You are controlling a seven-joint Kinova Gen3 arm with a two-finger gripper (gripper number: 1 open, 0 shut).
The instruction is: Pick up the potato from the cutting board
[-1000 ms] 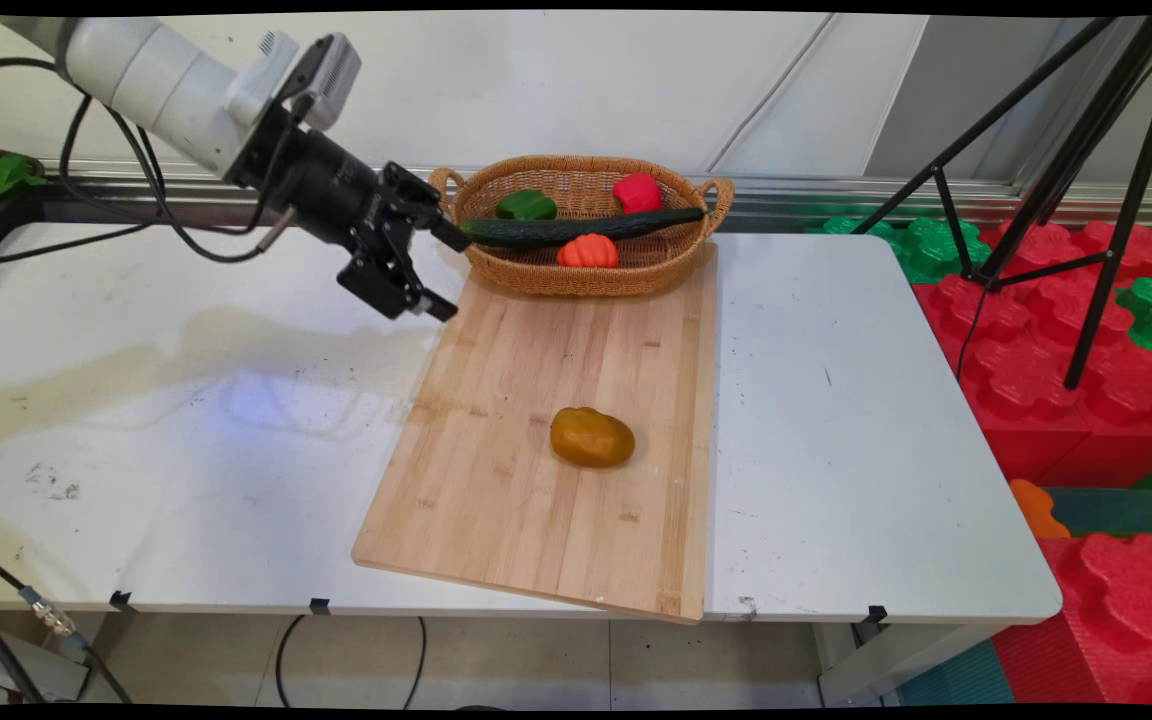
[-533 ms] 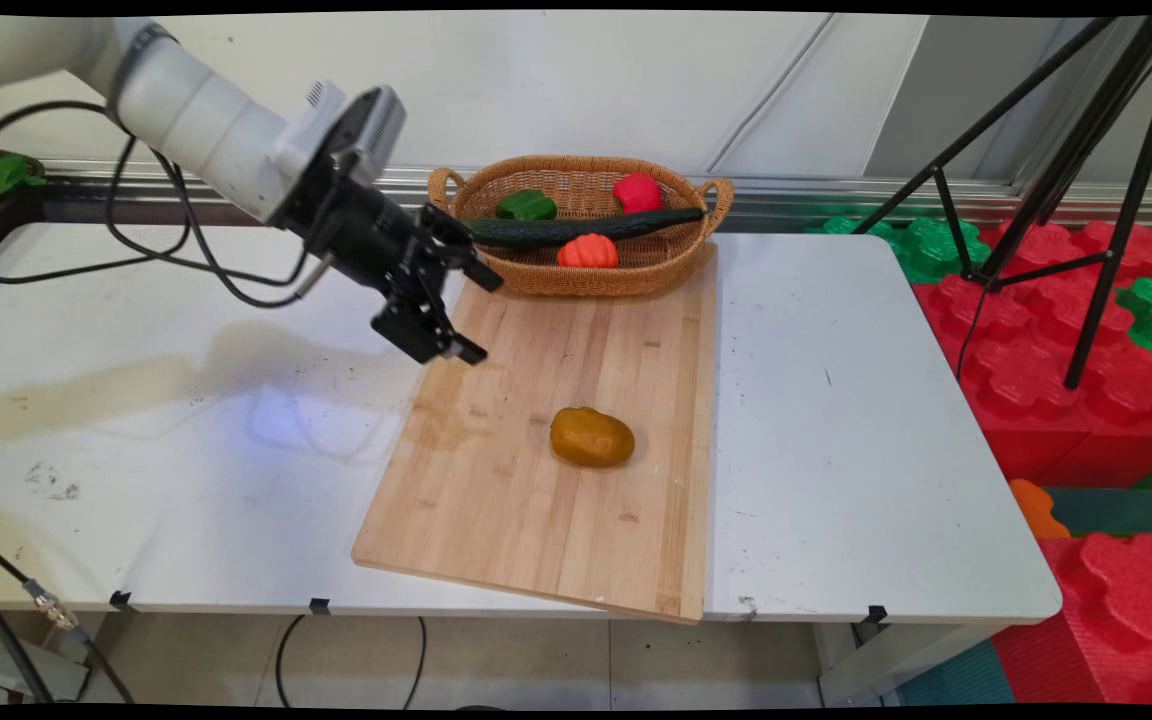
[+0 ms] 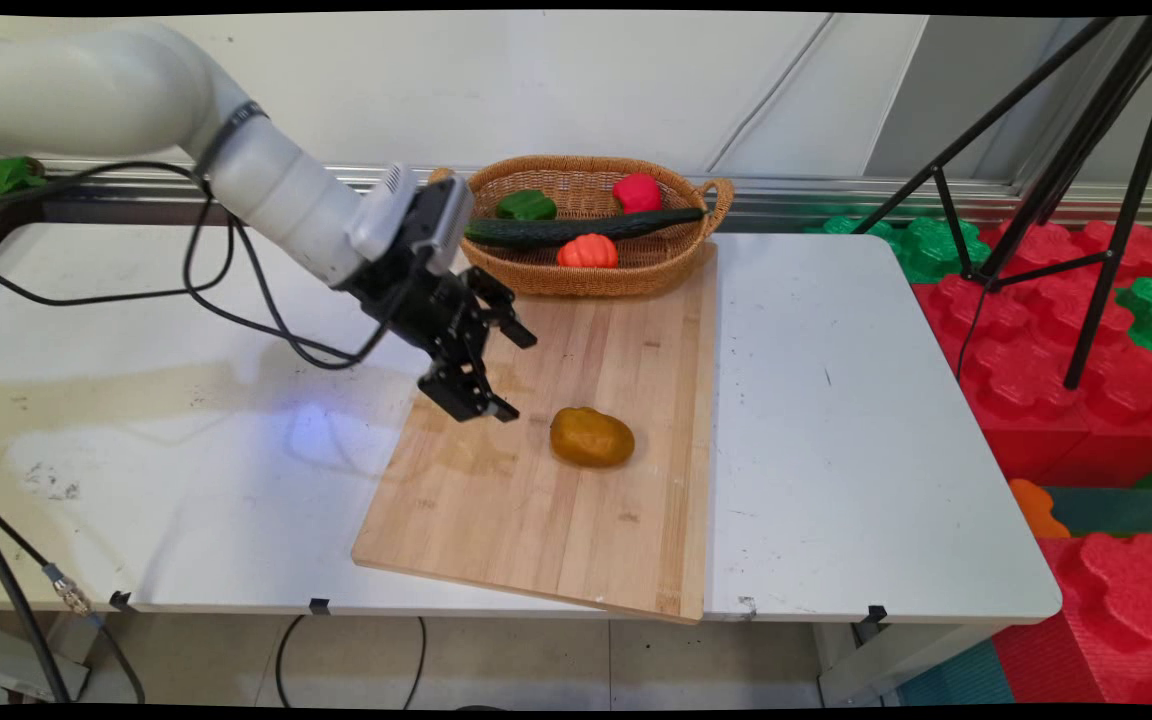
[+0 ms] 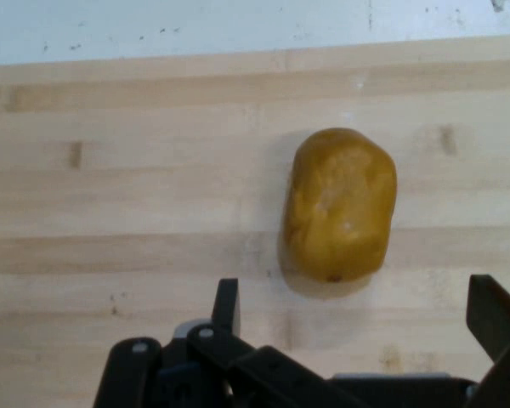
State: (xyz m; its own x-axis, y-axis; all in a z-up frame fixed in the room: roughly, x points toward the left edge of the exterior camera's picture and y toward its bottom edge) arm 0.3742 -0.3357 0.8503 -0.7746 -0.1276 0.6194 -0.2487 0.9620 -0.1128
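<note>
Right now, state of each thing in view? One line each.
gripper: open, empty, above the cutting board, beside the potato
potato: lying on the cutting board, untouched
cutting board: flat on the table
basket: upright, holding vegetables
cucumber: lying across the basket

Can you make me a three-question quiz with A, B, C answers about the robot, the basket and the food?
1. Where is the potato?
A. in the basket
B. on the cutting board
C. on the floor

2. How many foods are in the basket?
A. four
B. one
C. seven

3. How is the gripper?
A. shut on the potato
B. shut on the cucumber
C. open, holding nothing

Answers:
1 B, the potato lies on the cutting board.
2 A, there are a cucumber, a green pepper, a red pepper and an orange pumpkin.
3 C, its fingers stand apart beside the potato.
</note>
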